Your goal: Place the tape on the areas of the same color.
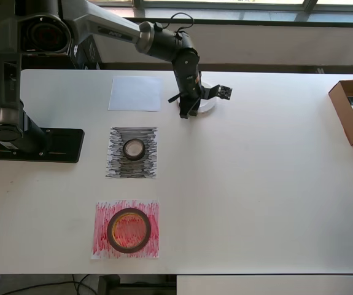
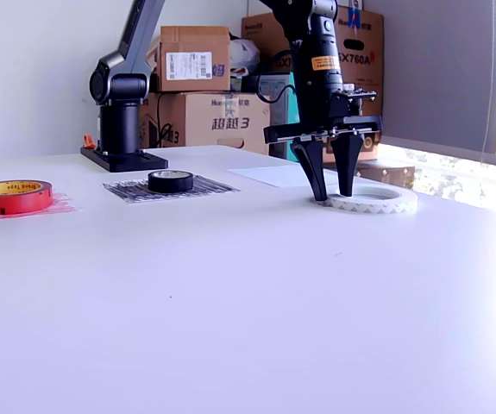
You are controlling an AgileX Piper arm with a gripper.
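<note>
A smooth matt white table (image 2: pixel 230 302) carries scribbled paper sheets (image 1: pixel 132 152), a glossy red tape roll (image 2: pixel 11 196) and a matt black roll (image 2: pixel 171 180); cardboard boxes (image 2: pixel 204 121) stand upper centre.

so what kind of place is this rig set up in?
Probably a lab or office storeroom corner, not a home. A Piper arm on a black base plate sits on a plain white table, stacked cardboard shipping boxes stand behind it, and a window runs along the table's far edge.

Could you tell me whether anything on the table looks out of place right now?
Only the white tape roll: it lies on bare table beside the white sheet, not on it. The gripper stands over its rim, jaws open. The black roll and red roll sit on matching sheets.
</note>
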